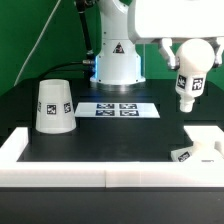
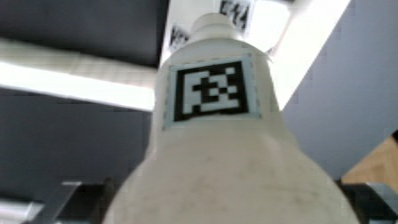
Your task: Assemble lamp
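The bulb hangs in the air on the exterior view's right, above the base — long axis near upright, neck aimed downward. The gripper points down at a slant — jaws clamped on the bulb's fat end.

The tool held the bulb clear above the dark bench on the exterior view's right, neck pointing down and tag facing the camera. Below it, the base lay beside the white border wall. The shade stood wide end down on the exterior view's left, well apart, with the marker board between.
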`<control>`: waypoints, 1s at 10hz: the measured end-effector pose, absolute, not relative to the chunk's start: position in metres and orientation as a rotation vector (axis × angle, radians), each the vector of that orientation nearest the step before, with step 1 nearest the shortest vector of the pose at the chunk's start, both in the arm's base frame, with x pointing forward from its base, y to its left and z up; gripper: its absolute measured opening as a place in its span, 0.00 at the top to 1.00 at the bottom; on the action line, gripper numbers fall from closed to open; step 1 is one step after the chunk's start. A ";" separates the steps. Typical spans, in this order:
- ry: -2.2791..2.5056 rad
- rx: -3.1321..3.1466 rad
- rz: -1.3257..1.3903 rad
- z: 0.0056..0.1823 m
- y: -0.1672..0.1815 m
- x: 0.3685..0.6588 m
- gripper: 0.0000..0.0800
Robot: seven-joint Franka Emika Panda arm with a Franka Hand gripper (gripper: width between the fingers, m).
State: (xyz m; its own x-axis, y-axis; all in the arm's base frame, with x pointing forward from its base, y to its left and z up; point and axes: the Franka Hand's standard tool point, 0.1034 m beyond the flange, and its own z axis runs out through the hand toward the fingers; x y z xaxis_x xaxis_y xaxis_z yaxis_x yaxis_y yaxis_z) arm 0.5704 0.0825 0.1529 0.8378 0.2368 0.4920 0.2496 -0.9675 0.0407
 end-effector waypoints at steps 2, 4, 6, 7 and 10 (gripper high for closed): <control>-0.402 -2.994 -0.752 0.146 0.084 0.567 0.28; -0.409 -2.992 -0.725 0.140 0.090 0.576 0.28; -0.402 -2.977 -0.733 0.147 0.102 0.603 0.28; -0.405 -2.970 -0.733 0.151 0.110 0.608 0.28; -0.417 -2.969 -0.728 0.150 0.113 0.606 0.28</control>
